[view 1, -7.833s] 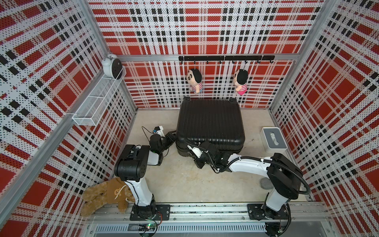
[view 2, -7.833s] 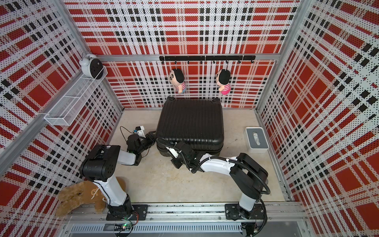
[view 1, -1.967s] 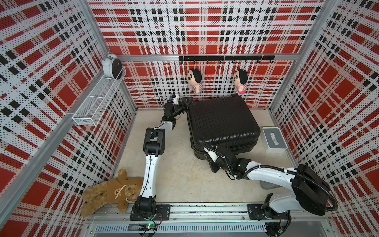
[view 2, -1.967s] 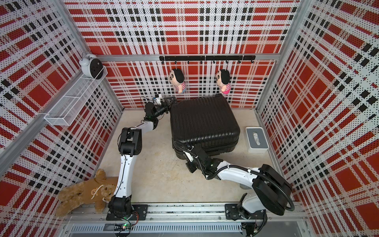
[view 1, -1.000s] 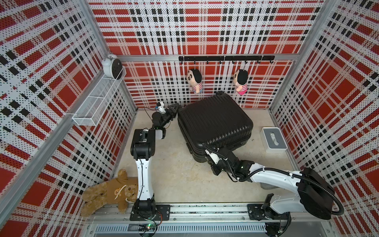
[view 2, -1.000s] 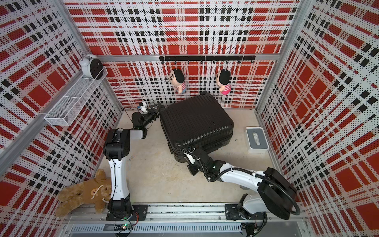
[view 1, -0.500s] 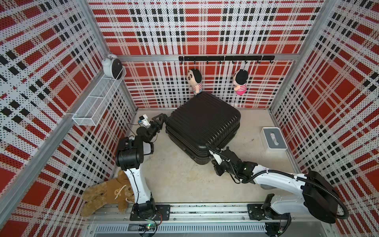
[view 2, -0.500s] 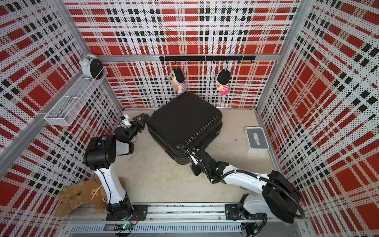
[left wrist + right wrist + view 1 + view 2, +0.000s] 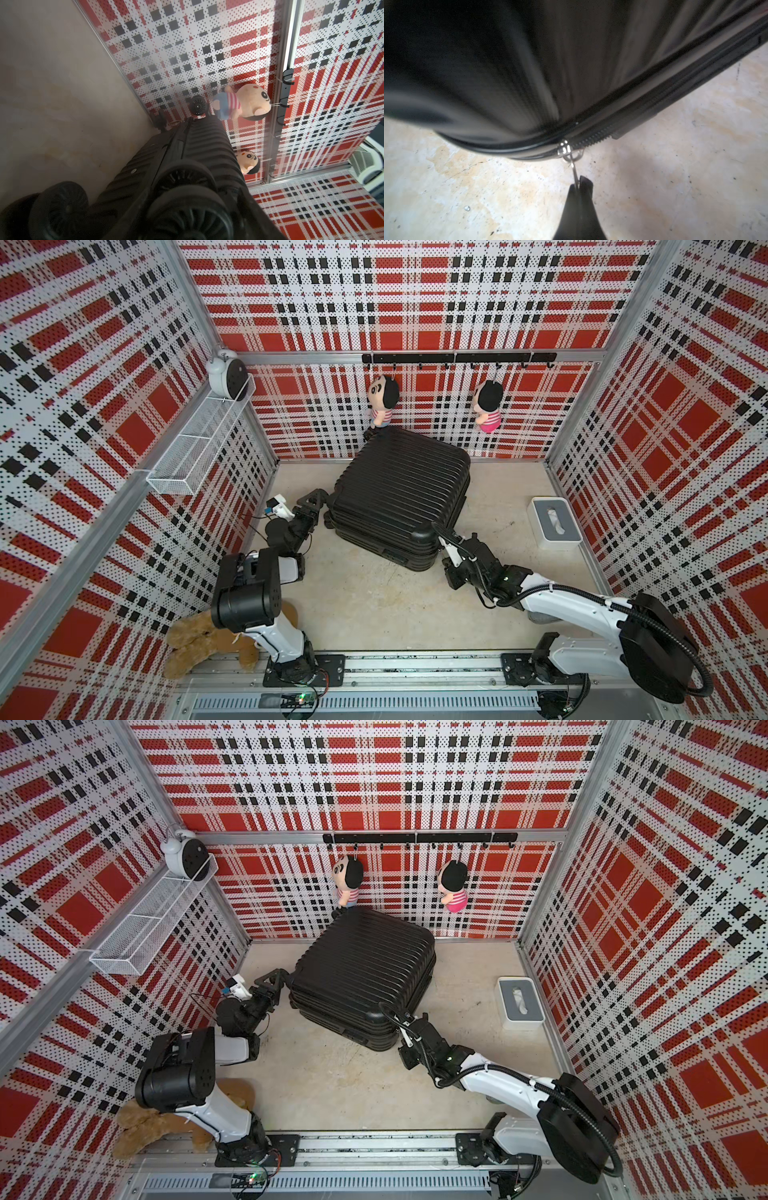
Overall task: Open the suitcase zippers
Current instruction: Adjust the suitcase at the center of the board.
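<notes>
In both top views the suitcase lies flat on the floor, turned askew, between the two grippers. The left arm is folded with its elbow high, and its forearm reaches low to the left gripper, which sits against the suitcase's wheeled corner. From above, its jaws cannot be made out. The right arm stretches long and low over the floor, and the right gripper meets the near corner, with the suitcase just ahead of its tips. Only these views take in the tissue box, well apart to the right of that gripper, and the teddy, down by the left arm's base. The left wrist view adds what the top views hide. The jaws stand half spread with a wheel between them, hemmed in on both sides. A second wheel sits just beside it, and the ribbed side runs ahead toward a hanging doll. The right wrist view alone shows the zipper, its track following the seam just ahead of the tips. Here the jaws are pressed together, pinching the thin metal pull, which runs straight from the silver slider at the corner's curve. The suitcase above it is blurred.
</notes>
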You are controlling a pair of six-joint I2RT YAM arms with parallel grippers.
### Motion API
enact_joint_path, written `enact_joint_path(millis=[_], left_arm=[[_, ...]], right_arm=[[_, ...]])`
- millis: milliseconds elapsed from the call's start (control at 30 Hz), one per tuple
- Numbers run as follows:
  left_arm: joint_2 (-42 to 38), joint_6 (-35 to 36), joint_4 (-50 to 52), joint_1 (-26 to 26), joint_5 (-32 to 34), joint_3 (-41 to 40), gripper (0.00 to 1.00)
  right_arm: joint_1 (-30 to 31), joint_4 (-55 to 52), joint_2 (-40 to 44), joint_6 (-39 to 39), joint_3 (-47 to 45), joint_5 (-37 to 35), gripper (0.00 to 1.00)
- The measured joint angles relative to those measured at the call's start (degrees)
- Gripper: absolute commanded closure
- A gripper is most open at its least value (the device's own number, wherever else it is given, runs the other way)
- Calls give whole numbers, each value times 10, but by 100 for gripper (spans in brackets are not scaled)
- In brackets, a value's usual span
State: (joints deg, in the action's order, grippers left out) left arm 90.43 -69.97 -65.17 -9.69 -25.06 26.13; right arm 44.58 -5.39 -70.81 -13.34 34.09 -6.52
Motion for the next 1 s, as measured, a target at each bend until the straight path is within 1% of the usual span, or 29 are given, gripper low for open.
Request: enact_joint_path(millis=[200,367,467,600,767,1000], left_arm=[[-148,53,131,64,102,-60,80],[-232,77,210,103,147,-84,80],[-254,88,236,112,157,-88,80],[-262,98,249,115,160,-88,80],[-269,104,255,120,160,-90,81],[-278,109,261,125,161,-95,81]], right_arm=[[-45,-3,16,-16,-14,-15,100],[-73,-3,17,-24,-14,-22,100],[-79,-2,17,-26,-14,-21,100],[-80,5,28,-26,-24,-12,100],[-79,11,74,-19,-57,24,100],[-79,10,115,-18,-78,33,100]])
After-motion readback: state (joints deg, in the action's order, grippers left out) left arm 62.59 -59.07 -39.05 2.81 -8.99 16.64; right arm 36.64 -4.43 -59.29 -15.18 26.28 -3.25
